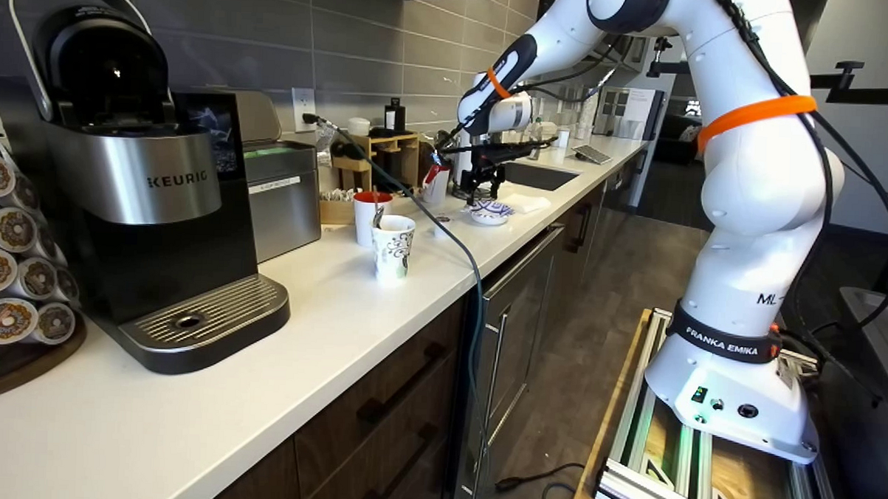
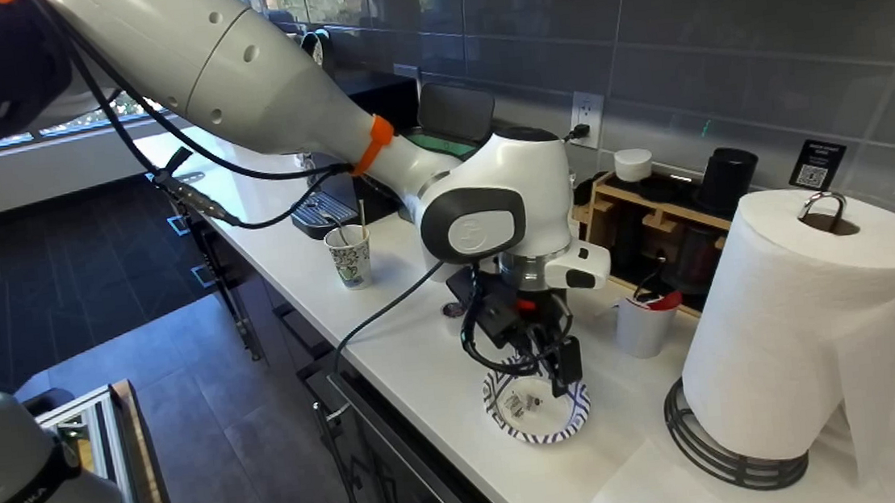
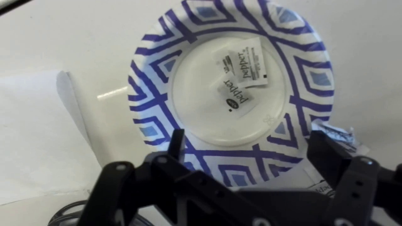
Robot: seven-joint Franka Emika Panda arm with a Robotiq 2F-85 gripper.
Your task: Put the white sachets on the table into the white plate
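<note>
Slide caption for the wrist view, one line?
Wrist view: open gripper over a patterned white plate holding pepper sachets, more sachets near its rim.

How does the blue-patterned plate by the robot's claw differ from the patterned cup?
The plate is wide and shallow; the cup is narrow and tall. The plate's angular pattern is blue-violet; the cup's curly one is mostly dark. The plate holds pepper sachets; slim sticks poke up from the cup. Both have a white background.
</note>
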